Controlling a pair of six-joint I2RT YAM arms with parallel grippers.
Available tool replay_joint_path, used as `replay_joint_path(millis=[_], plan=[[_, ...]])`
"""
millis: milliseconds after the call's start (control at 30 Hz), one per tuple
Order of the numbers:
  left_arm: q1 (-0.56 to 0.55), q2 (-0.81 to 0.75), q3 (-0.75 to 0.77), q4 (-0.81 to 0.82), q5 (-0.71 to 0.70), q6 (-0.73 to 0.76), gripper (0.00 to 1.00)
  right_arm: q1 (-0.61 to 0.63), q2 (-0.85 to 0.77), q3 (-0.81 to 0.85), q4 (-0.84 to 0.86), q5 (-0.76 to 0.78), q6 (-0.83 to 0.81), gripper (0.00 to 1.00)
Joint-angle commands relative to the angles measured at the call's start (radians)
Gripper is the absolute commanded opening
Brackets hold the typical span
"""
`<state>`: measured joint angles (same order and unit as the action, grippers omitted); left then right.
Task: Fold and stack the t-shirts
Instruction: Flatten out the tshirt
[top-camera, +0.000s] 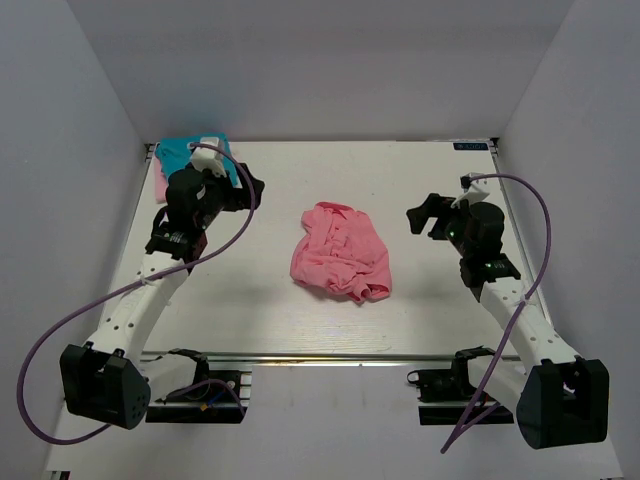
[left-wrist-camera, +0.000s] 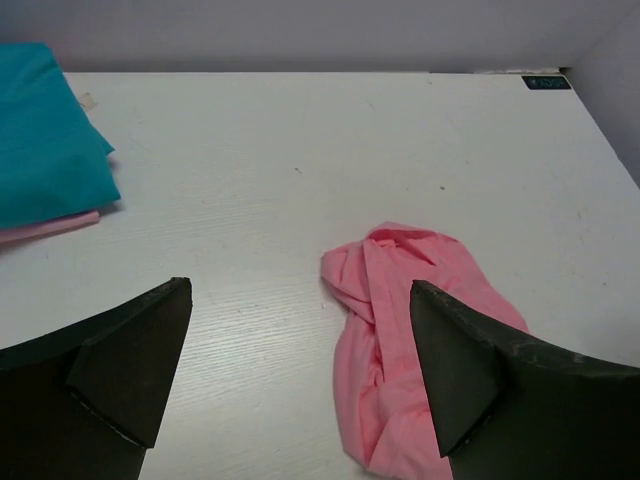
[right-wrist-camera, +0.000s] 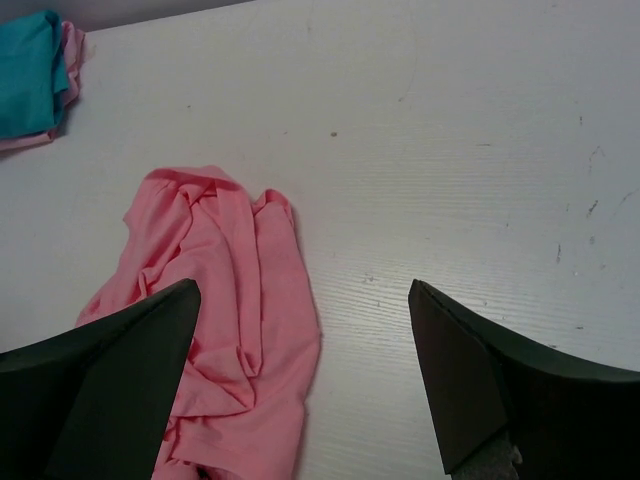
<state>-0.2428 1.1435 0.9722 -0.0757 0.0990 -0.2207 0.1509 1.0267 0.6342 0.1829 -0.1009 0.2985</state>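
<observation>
Both jaws gape empty: left gripper (top-camera: 248, 190) and right gripper (top-camera: 424, 216) should pinch opposite edges of the crumpled salmon shirt (top-camera: 340, 252), spreading it flat.

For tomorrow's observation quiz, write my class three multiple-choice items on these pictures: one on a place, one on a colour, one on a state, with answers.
1. Where on the table does the crumpled salmon-pink t-shirt lie? A far left corner; B about the middle; C right edge.
2. What colour t-shirt lies on the pale pink t-shirt? A teal-blue; B white; C yellow.
3. How do the left pincer and right pincer stand? A both shut on cloth; B one shut; C both open, empty.
Answers: B, the top view shows it mid-table; A, the teal-blue t-shirt covers it in the corner; C, each wrist view shows the jaws wide apart, gripping nothing.
</observation>
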Motion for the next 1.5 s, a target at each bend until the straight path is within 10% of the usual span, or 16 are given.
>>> replay_joint_path(millis=[0,533,1167,1467], plan=[[0.007,-0.024,0.025,-0.015,0.083,-0.029,1.00,-0.001,-0.023,0.056,0.004,-0.043,-0.030,0.90],[-0.035,0.324,0.175,-0.101,0.344,0.015,1.00,-0.002,0.003,0.085,-0.236,-0.051,0.016,0.90],[-0.202,0.990,0.775,-0.417,0.120,0.179,1.00,0.024,0.128,-0.022,-0.421,-0.258,-0.027,0.90],[-0.220,1.061,0.835,-0.406,0.151,0.188,0.78,0.061,0.159,-0.091,-0.375,-0.332,0.010,0.90]])
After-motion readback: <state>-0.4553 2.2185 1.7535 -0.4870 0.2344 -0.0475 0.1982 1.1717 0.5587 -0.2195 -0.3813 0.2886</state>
